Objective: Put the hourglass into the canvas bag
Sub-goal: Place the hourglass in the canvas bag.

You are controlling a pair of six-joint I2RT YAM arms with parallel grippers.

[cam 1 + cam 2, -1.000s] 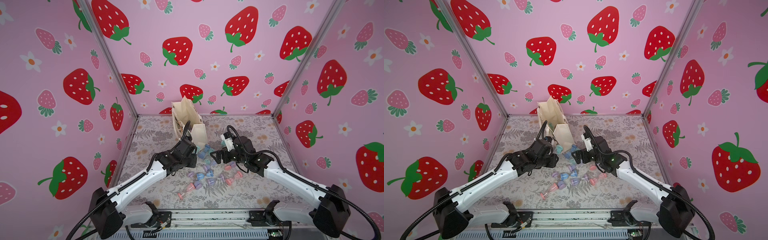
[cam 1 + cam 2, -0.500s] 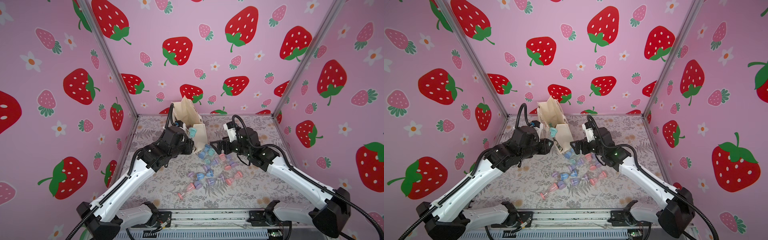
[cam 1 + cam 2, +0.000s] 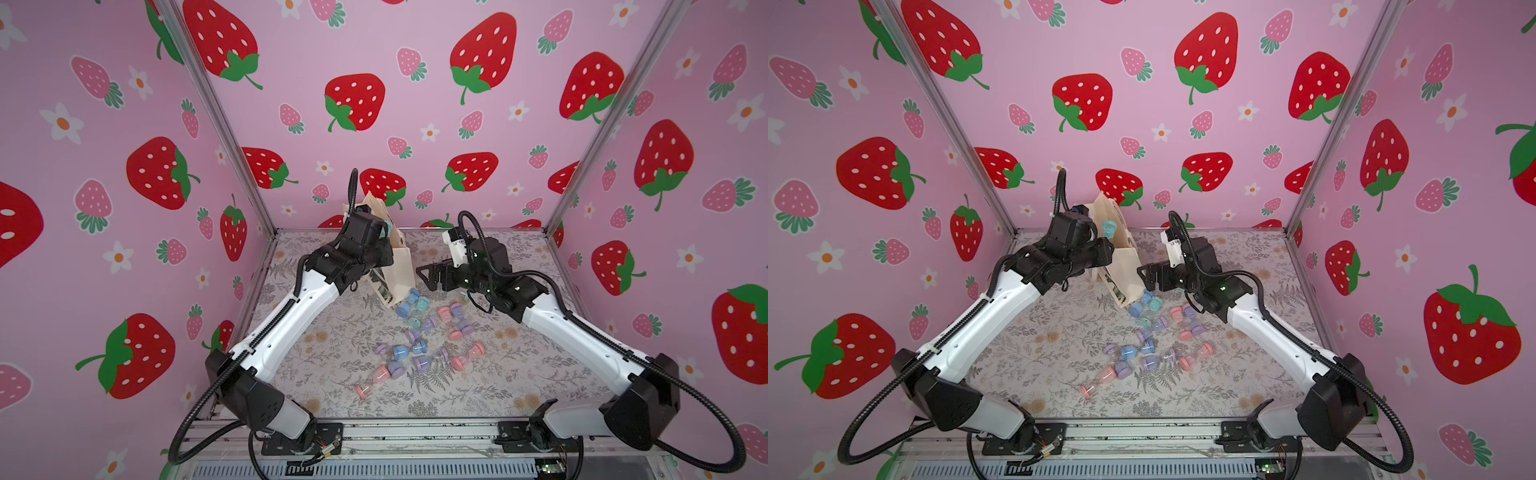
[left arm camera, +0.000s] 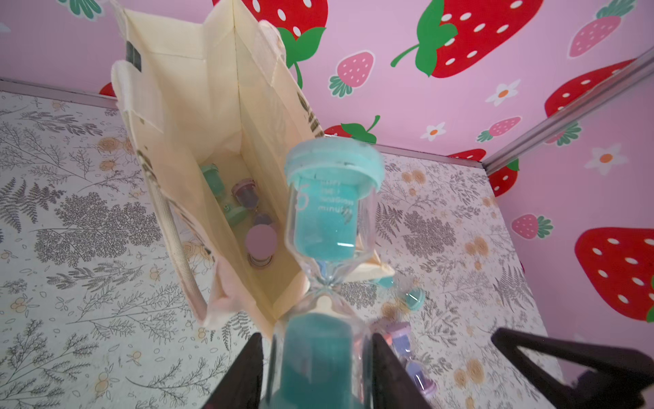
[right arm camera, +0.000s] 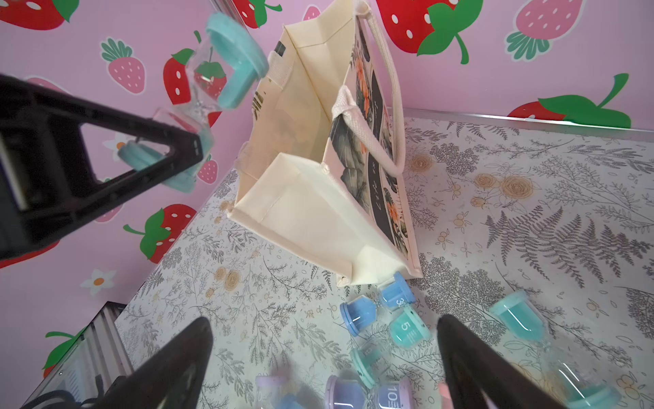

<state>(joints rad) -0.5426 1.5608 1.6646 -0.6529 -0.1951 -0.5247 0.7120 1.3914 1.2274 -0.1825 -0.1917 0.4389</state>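
A teal hourglass (image 4: pixel 329 212) sits lengthwise between the fingers of my left gripper (image 4: pixel 316 354), which is shut on its lower bulb. It hangs just above the open mouth of the cream canvas bag (image 4: pixel 198 117), at the side nearer the pile. In both top views the hourglass (image 3: pixel 1109 227) shows at the bag's (image 3: pixel 397 266) top edge. The bag stands upright near the back wall, with a dark leafy print (image 5: pixel 375 152) on one broad side. Several hourglasses (image 4: pixel 247 198) lie inside it. My right gripper (image 5: pixel 323 329) is open and empty beside the bag's base, over the loose pile.
Several pastel hourglasses (image 3: pixel 424 332) in blue, teal, purple and pink lie scattered on the floral mat (image 3: pixel 498 374) in front of the bag. Pink strawberry walls close in the left, back and right. A metal rail (image 3: pixel 415 432) runs along the front edge.
My left arm has risen from the pile with the teal hourglass and carried it back to the bag's mouth. My right gripper has drawn back towards the bag and stayed open.
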